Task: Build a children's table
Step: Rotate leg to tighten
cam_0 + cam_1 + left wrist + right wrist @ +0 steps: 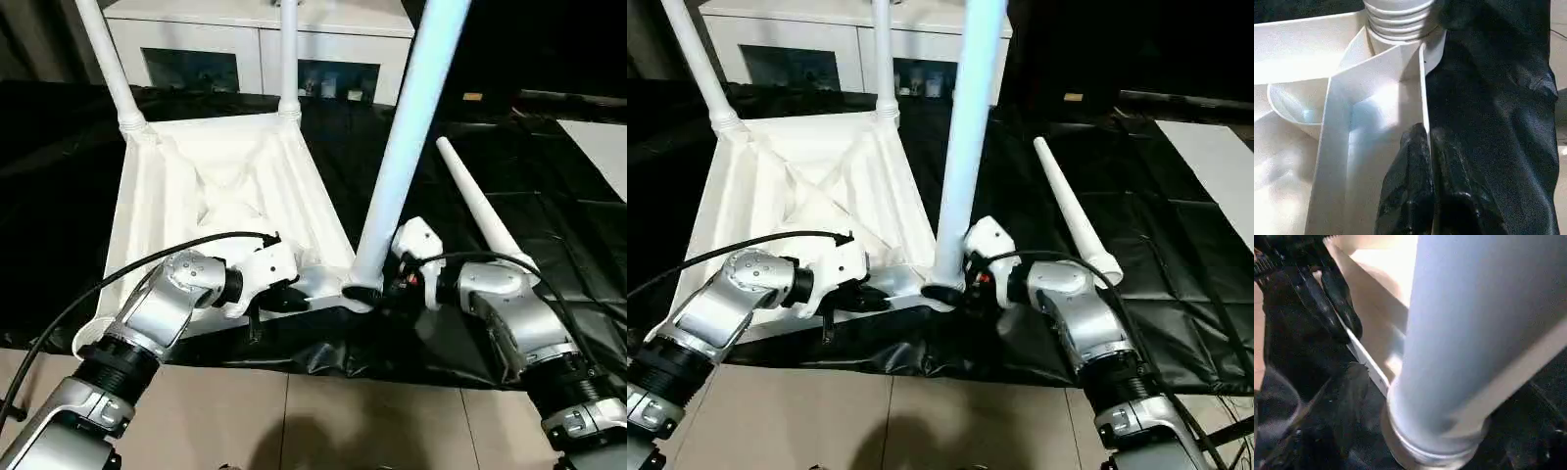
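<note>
Our left claw [294, 297] is squeezed shut on the near rim of the upside-down tabletop [220, 196]. Our right claw [384, 290] stands open around the near right leg [407, 137], not squeezing it.

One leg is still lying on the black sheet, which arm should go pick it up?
Right, probably. The loose leg lies on the right arm's side, and the right gripper is by the near-corner leg. The left gripper is clamped on the tabletop rim.
</note>
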